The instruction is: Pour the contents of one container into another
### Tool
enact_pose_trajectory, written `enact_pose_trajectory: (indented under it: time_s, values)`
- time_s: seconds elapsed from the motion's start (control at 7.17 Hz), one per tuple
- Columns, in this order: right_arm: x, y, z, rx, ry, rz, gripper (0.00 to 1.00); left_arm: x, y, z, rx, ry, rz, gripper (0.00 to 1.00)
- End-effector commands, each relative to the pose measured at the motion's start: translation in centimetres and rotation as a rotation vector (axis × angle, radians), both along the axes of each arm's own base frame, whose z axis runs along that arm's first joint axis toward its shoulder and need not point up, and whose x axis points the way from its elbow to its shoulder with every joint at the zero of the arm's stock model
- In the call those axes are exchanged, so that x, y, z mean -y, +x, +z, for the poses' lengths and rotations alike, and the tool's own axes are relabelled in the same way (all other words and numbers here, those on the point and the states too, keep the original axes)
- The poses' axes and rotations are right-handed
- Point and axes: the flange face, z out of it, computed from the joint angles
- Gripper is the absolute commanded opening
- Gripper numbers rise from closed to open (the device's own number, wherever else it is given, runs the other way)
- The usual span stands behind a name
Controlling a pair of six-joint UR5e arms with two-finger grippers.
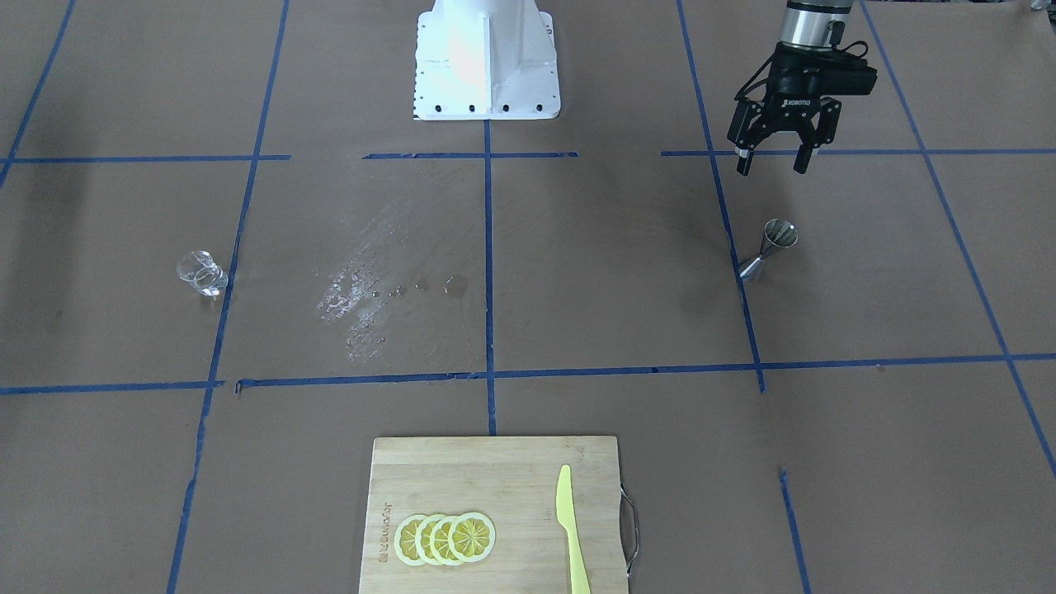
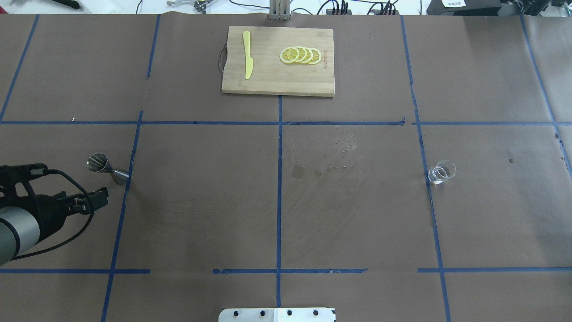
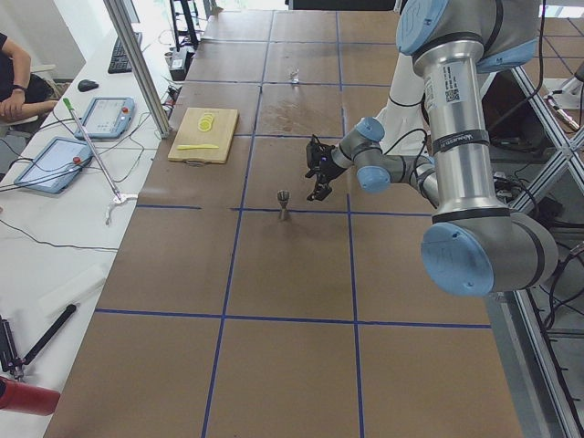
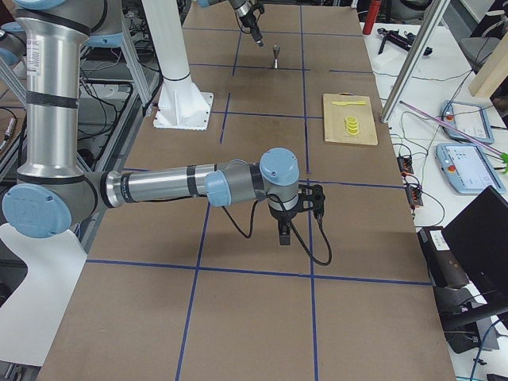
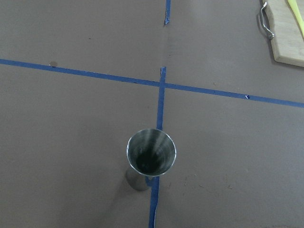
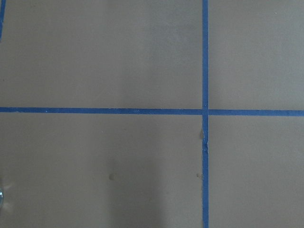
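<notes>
The steel jigger (image 1: 767, 250) stands upright on a blue tape line on my left side, and the left wrist view looks down into its empty top cone (image 5: 151, 154). My left gripper (image 1: 771, 161) hangs open and empty above the table, on the base side of the jigger and apart from it. The clear glass cup (image 1: 202, 273) stands alone far across the table on my right side (image 2: 441, 172). My right gripper (image 4: 284, 236) shows only in the exterior right view, low over the table; it is open.
A wooden cutting board (image 1: 495, 462) with lemon slices (image 1: 445, 538) and a yellow knife (image 1: 569, 528) lies at the far middle edge. A wet smear (image 1: 363, 293) marks the paper in the centre. The white robot base (image 1: 487, 58) is at the near middle.
</notes>
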Motion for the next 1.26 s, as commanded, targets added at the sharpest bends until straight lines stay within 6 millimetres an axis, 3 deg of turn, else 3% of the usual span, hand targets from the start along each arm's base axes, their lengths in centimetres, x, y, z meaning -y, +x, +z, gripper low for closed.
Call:
enact_pose_trajectory:
  time_s: [0.0, 0.28, 0.56, 0.84, 1.12]
  values:
    - [0.0, -0.6, -0.6, 0.001, 0.008, -0.007, 1.00, -1.4, 1.8, 0.5, 0.035, 0.067, -0.091, 1.00]
    - [-0.3, -1.2, -3.3, 0.013, 0.025, 0.010, 1.00, -0.2, 5.6, 3.9, 0.083, 0.120, -0.190, 0.99]
    - [-1.9, -4.3, -8.4, 0.040, 0.014, 0.033, 1.00, 1.1, 9.6, 6.0, 0.082, 0.140, -0.280, 0.99]
    - [-2.9, -8.2, -12.5, 0.038, -0.044, 0.101, 1.00, 1.6, 9.7, 6.5, 0.109, 0.188, -0.329, 0.99]
    - [-4.2, -10.2, -15.5, 0.055, -0.071, 0.140, 1.00, 2.1, 10.5, 7.5, 0.138, 0.230, -0.366, 0.99]
